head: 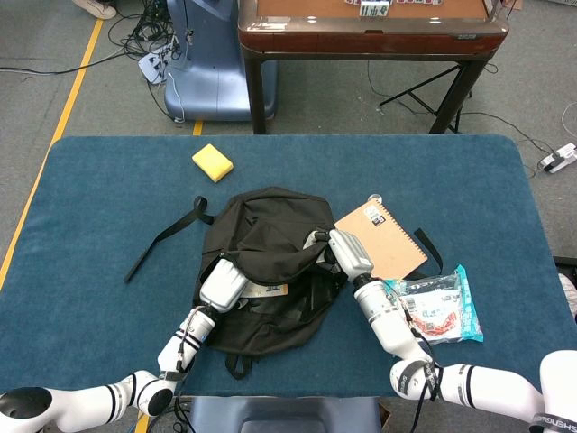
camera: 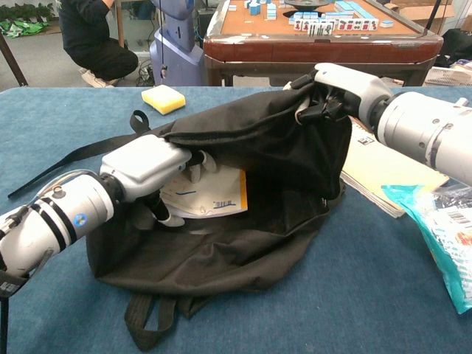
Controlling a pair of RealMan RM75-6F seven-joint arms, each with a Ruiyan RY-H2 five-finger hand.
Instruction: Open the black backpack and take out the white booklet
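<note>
Backpack (camera: 251,177), black, lies near the middle of the blue table (head: 90,271) with its mouth open toward the robot. Its upper flap is raised by the right hand (camera: 332,92), whose fingers are clamped on the fabric edge at the bag's right side; the same hand (head: 341,253) shows in the head view at the right rim of the opening. Inside the opening lies the white booklet (camera: 210,195), flat, with an orange strip along one edge and a small barcode visible. The left hand (camera: 147,166) is inside the mouth of the bag, with the thumb under the booklet's left edge and fingers resting on its top; the booklet appears pinched between them, though the flap shadows part of the contact. In the head view the left hand (head: 221,287) sits at the lower left of the opening.

One black strap (head: 167,236) trails out to the left across the table. A brown spiral notebook (head: 383,236) lies just right of the bag, and a clear packet (head: 440,307) lies nearer the robot beside it. A yellow sponge (head: 213,162) sits well apart, beyond the bag.
</note>
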